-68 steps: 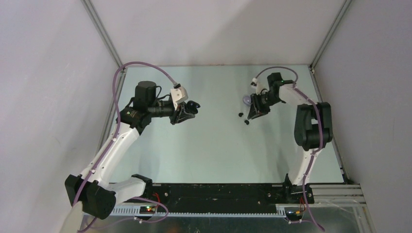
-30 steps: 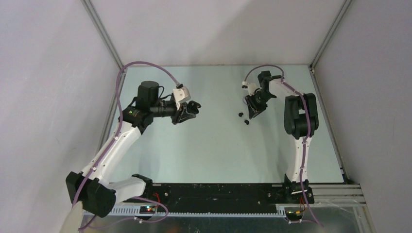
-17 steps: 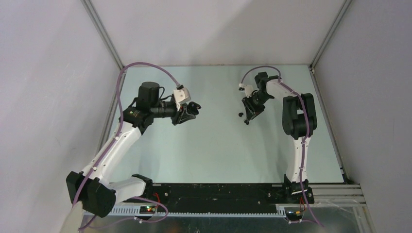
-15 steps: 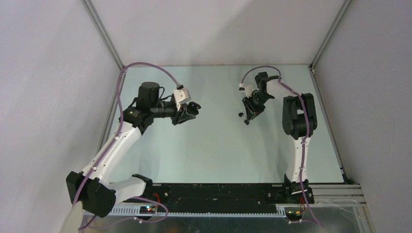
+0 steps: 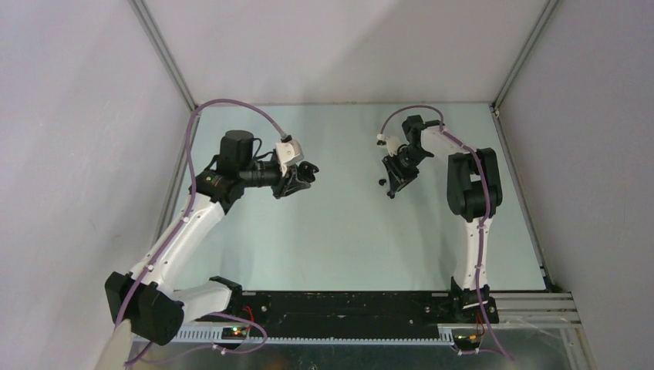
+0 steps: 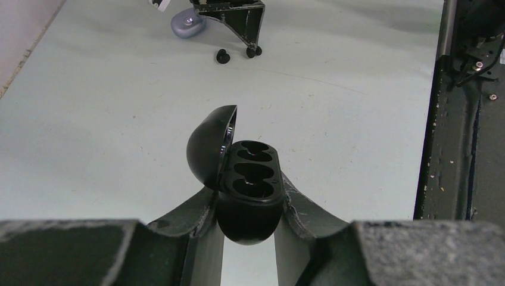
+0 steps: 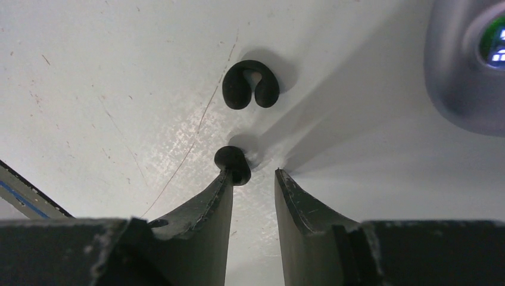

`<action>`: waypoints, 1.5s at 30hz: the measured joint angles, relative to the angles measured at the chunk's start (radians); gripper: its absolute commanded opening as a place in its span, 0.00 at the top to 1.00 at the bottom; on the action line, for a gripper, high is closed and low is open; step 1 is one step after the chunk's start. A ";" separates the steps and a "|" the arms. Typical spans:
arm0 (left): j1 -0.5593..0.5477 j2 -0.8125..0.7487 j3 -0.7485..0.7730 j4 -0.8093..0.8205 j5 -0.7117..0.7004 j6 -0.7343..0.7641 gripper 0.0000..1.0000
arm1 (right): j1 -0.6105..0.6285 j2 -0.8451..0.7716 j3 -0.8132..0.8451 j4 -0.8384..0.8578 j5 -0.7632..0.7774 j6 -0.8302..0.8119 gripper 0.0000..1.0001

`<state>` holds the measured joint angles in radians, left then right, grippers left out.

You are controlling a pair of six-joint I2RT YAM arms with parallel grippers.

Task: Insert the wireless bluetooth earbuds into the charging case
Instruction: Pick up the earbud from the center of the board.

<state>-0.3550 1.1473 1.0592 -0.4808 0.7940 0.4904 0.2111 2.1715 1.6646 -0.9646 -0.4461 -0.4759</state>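
The left hand hangs clear of the worktop on the left side, its two fingers clamped on the lower body of the black charging case. The case's lid stands open, tipped up to the left in the left wrist view, and the moulded sockets inside face upward. Well apart from it, further right, two black earbuds lie on the worktop. The nearer black earbud touches the tip of the finger seen on the left of the right wrist view, just outside the gap. The farther black earbud lies a little beyond it, apart from both fingers. The right hand points down close to the surface with its fingers apart and nothing gripped between them. Near it, a pale purple case rests on the worktop, showing a small green light
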 measured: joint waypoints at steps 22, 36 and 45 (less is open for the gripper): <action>-0.003 0.000 0.000 0.000 -0.004 0.008 1.00 | 0.022 -0.006 0.000 -0.042 -0.079 -0.049 0.90; -0.055 0.025 0.000 0.000 -0.007 0.008 1.00 | 0.045 -0.545 -0.026 -0.024 -0.158 -0.029 0.90; -0.071 0.039 0.000 -0.003 0.061 0.018 0.96 | 0.256 -0.883 -0.137 0.172 -0.210 0.063 0.89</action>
<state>-0.4255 1.1862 1.0588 -0.4839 0.8555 0.5083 0.4675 1.2884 1.5276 -0.7929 -0.6563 -0.4129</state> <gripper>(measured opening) 0.341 0.108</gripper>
